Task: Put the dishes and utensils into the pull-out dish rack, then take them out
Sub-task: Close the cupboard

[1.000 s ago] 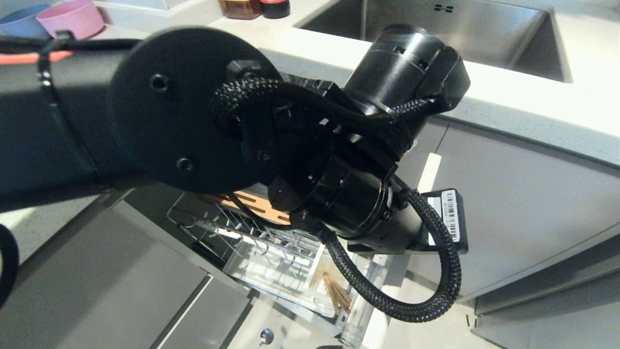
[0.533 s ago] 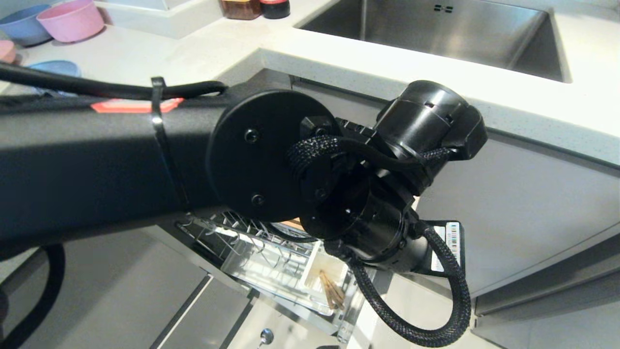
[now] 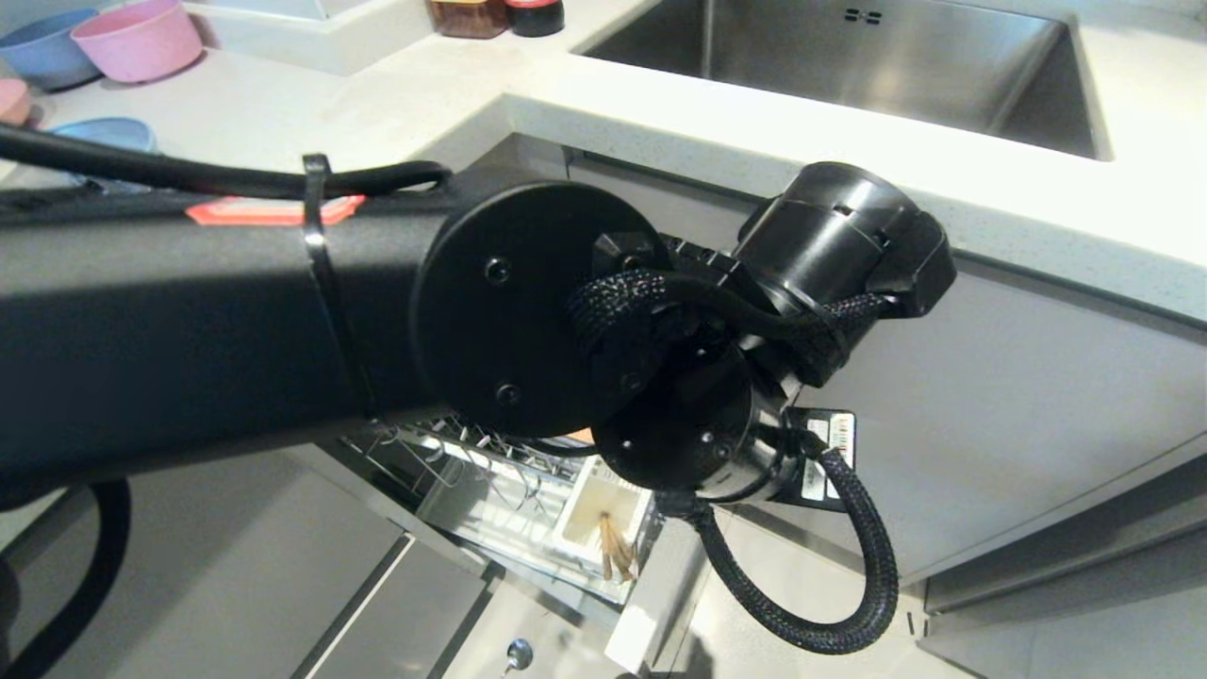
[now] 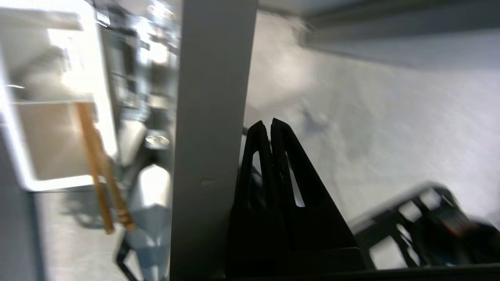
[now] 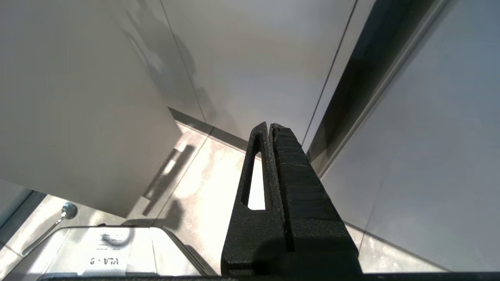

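Observation:
The pull-out dish rack (image 3: 453, 467) shows under the counter as chrome wire, mostly hidden by my left arm. Its white caddy (image 3: 603, 514) holds the wooden chopsticks (image 3: 613, 556), which also show in the left wrist view as chopsticks (image 4: 97, 168) in the caddy (image 4: 23, 156). My left gripper (image 4: 270, 121) is shut and empty, right beside the outer face of the rack's grey front panel (image 4: 213, 136); I cannot tell if it touches. A light-blue plate (image 3: 104, 132) lies on the counter at far left. My right gripper (image 5: 270, 124) hangs shut and empty over the floor.
Pink bowl (image 3: 137, 38) and blue bowl (image 3: 42, 52) stand at the counter's back left, the steel sink (image 3: 849, 66) at the back right. Grey cabinet fronts (image 3: 1018, 405) flank the rack. A small silver round-headed thing (image 5: 64, 212) lies on the floor tiles.
My left arm has dropped and its wrist has turned. The rack's front panel has moved in toward the cabinet, so less of the rack shows.

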Controlling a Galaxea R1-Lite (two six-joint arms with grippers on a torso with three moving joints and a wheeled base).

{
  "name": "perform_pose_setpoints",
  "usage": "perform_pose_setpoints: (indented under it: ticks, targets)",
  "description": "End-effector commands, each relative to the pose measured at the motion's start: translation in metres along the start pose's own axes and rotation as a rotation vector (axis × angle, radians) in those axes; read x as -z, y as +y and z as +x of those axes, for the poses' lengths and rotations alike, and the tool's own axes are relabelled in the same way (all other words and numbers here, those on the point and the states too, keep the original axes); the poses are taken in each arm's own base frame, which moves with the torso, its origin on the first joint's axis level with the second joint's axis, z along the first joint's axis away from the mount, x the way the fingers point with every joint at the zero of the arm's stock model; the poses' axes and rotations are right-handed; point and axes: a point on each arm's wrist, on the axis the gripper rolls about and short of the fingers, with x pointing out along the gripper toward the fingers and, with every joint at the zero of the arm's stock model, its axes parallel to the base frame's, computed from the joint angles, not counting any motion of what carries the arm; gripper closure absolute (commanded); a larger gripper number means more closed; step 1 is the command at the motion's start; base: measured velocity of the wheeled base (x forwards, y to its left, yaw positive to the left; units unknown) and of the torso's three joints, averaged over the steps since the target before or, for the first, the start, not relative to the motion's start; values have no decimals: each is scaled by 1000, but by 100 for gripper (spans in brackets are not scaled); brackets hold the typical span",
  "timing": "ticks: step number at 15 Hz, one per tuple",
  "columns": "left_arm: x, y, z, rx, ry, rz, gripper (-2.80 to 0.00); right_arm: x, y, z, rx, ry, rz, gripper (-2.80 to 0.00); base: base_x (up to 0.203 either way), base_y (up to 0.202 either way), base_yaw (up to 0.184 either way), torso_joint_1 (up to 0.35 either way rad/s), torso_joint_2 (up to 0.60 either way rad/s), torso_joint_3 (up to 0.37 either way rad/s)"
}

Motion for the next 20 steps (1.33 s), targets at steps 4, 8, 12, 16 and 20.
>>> perform_pose_setpoints:
  ticks: [4,8,12,16,20]
  targets:
    - [-5,11,-11,-125,-65,-3,0,0,0,0,0,2,0,0,0,0,0,0,0,0]
    - [-7,21,-14,-249,-117,16,0,0,0,0,0,2,0,0,0,0,0,0,0,0]
    - [-9,33,-19,-343,-120,40,0,0,0,0,0,2,0,0,0,0,0,0,0,0]
    - [-13,40,-21,-409,-159,29,0,0,0,0,0,2,0,0,0,0,0,0,0,0]
    - [-19,52,-23,-451,-176,17,0,0,0,0,0,2,0,0,0,0,0,0,0,0]
